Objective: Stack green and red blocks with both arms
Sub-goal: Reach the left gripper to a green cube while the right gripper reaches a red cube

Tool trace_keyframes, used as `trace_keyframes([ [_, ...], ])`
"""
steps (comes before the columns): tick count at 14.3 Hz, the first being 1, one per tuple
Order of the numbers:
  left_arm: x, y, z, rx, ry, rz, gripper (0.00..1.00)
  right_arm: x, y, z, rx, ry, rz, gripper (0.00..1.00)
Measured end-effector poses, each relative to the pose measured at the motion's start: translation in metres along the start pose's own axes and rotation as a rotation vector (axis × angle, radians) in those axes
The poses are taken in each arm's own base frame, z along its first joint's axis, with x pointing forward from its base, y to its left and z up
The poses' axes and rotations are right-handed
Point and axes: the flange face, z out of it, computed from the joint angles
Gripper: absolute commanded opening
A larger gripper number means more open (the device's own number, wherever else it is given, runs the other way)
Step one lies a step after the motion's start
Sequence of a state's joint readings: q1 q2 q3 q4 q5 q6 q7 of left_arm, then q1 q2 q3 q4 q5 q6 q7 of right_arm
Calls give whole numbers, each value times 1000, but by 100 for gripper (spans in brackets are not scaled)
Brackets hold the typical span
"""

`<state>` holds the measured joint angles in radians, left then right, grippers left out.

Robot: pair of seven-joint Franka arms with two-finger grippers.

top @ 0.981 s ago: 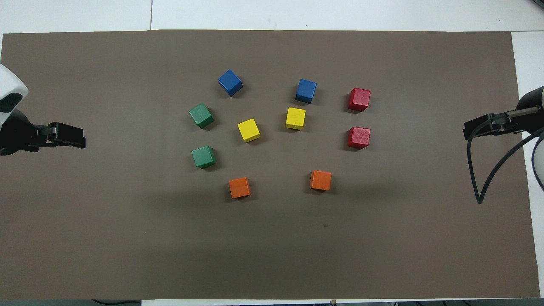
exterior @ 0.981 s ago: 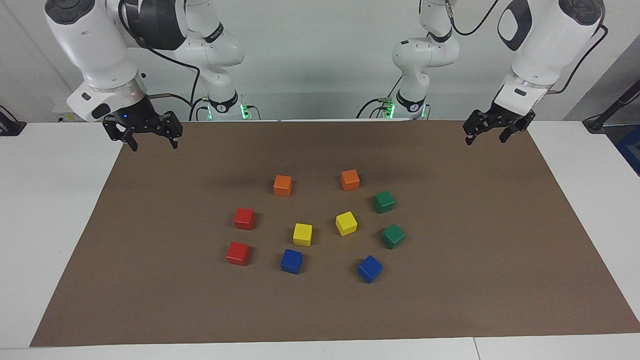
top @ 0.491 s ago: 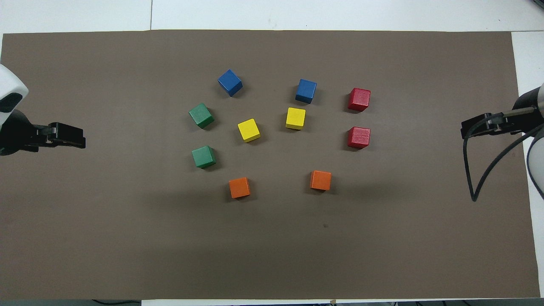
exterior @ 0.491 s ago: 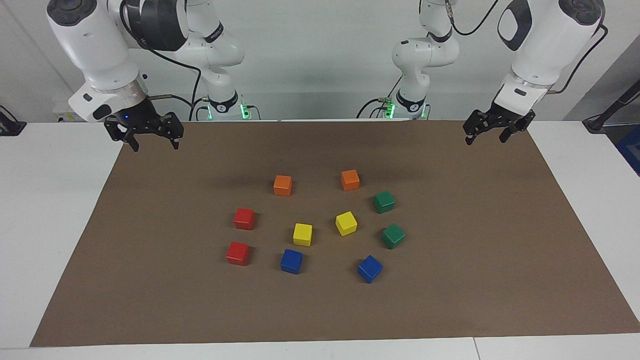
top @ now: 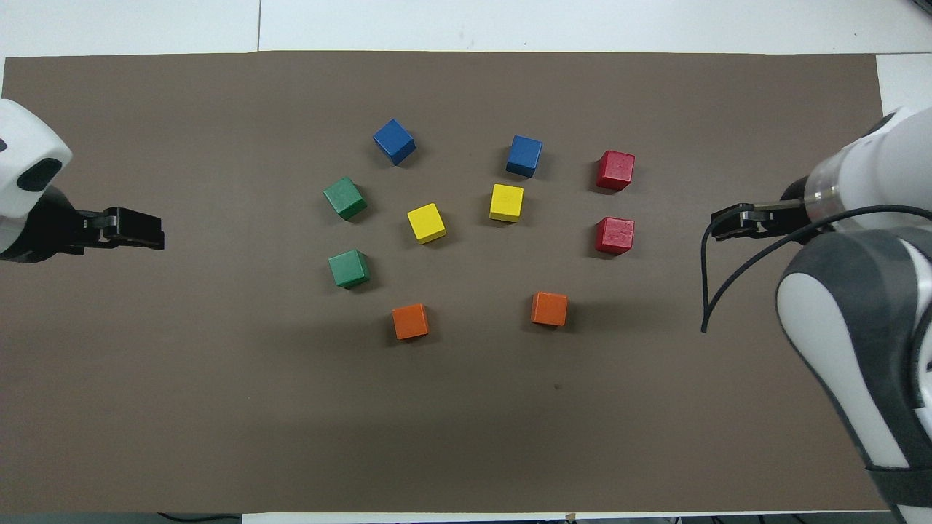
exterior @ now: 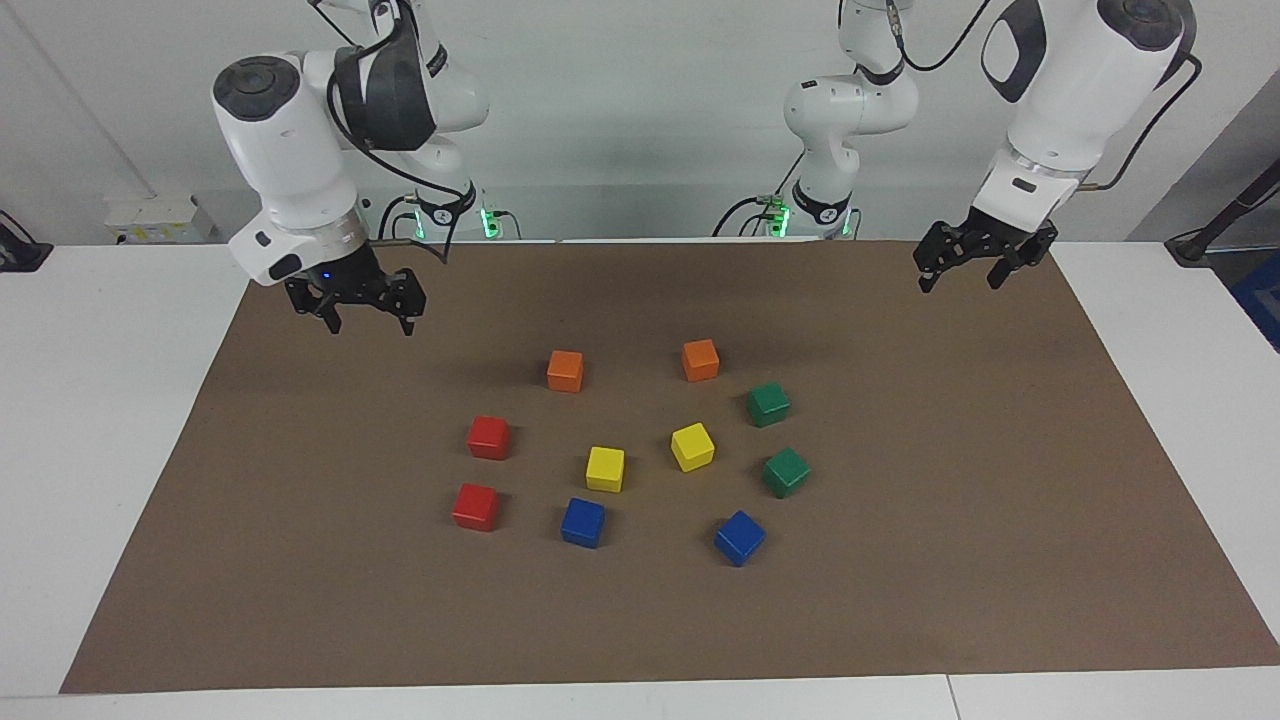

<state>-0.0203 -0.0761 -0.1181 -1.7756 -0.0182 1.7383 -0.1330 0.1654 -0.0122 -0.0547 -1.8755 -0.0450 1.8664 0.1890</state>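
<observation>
Two red blocks lie on the brown mat toward the right arm's end, one [exterior: 489, 437] [top: 615, 235] nearer the robots than the other [exterior: 476, 506] [top: 616, 169]. Two green blocks lie toward the left arm's end, one [exterior: 768, 403] [top: 349, 268] nearer the robots than the other [exterior: 786, 472] [top: 344, 198]. My right gripper [exterior: 366, 321] [top: 721, 225] hangs open and empty over the mat, short of the red blocks. My left gripper [exterior: 958, 272] [top: 149, 238] hangs open and empty over the mat's edge at its own end.
Two orange cubes [exterior: 565, 370] [exterior: 700, 359] lie nearest the robots. Two yellow cubes [exterior: 605, 468] [exterior: 692, 446] sit in the middle of the group, and two blue cubes [exterior: 583, 522] [exterior: 739, 537] lie farthest. White table [exterior: 90, 420] surrounds the mat.
The right arm has swung inward and lower over the mat toward the red blocks. The left gripper has crept slightly toward the middle. No cube has moved.
</observation>
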Motion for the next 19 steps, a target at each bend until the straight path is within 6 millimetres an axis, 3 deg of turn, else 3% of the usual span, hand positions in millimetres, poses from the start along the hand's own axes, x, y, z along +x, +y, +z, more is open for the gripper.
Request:
trace_keyframes([
  [4, -8, 66, 60, -5, -8, -62, 100, 4, -35, 54, 8, 29, 73, 100],
  [7, -5, 93, 129, -10, -23, -53, 100, 3, -52, 92, 14, 41, 110, 100],
  [11, -16, 133, 211, -11, -47, -76, 100, 9, -71, 123, 26, 69, 150, 100],
  [15, -19, 167, 246, -14, -30, -141, 100, 14, -82, 146, 35, 85, 193, 100],
  [19, -17, 171, 265, 15, -27, -128, 100, 20, -85, 166, 57, 92, 215, 100],
])
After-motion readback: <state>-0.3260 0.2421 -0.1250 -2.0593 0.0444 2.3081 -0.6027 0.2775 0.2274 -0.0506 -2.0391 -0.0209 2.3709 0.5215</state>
